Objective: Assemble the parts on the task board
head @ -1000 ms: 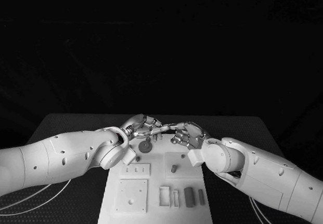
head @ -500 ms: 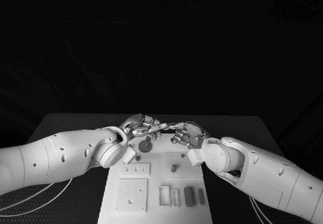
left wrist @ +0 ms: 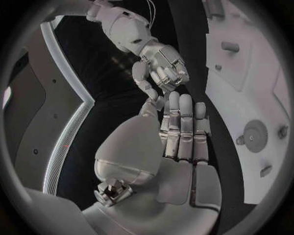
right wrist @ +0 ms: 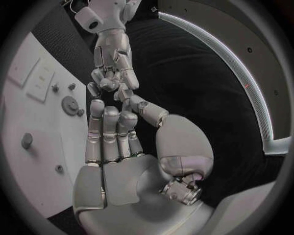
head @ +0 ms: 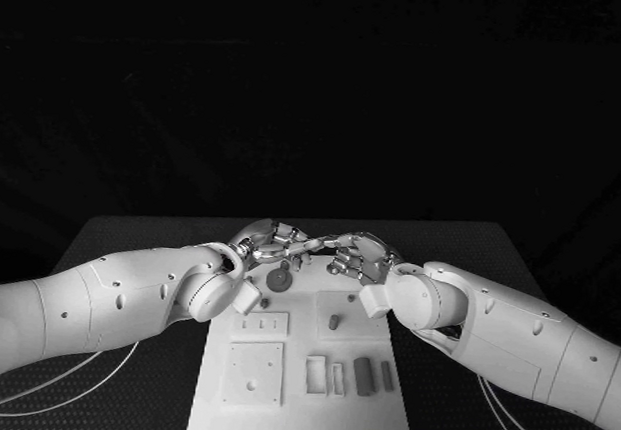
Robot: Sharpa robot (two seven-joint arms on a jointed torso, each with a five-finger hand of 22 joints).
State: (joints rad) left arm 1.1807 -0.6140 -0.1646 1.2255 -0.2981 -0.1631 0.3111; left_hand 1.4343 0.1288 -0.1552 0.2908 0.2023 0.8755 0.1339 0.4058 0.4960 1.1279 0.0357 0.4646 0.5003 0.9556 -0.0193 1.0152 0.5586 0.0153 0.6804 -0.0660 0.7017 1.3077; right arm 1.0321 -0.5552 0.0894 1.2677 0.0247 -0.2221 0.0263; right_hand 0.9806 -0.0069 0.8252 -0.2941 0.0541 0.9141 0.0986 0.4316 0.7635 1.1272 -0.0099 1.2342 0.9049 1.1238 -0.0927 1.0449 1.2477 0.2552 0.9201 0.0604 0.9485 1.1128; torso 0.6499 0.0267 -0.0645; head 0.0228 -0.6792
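Left silver hand (head: 269, 244) and right silver hand (head: 359, 258): fingertips meeting above far end of white task board (head: 302, 415) on black tabletop (head: 135, 236); whether anything is pinched cannot be told. Risk: any small piece passed between them could slip and drop.

- My left hand (head: 269, 243) and right hand (head: 361, 257) meet fingertip to fingertip above the far end of the task board (head: 300, 415).
- Round part (head: 278, 282) sits just below them.
- Upright parts (head: 346, 376) stand nearer me, right of centre.
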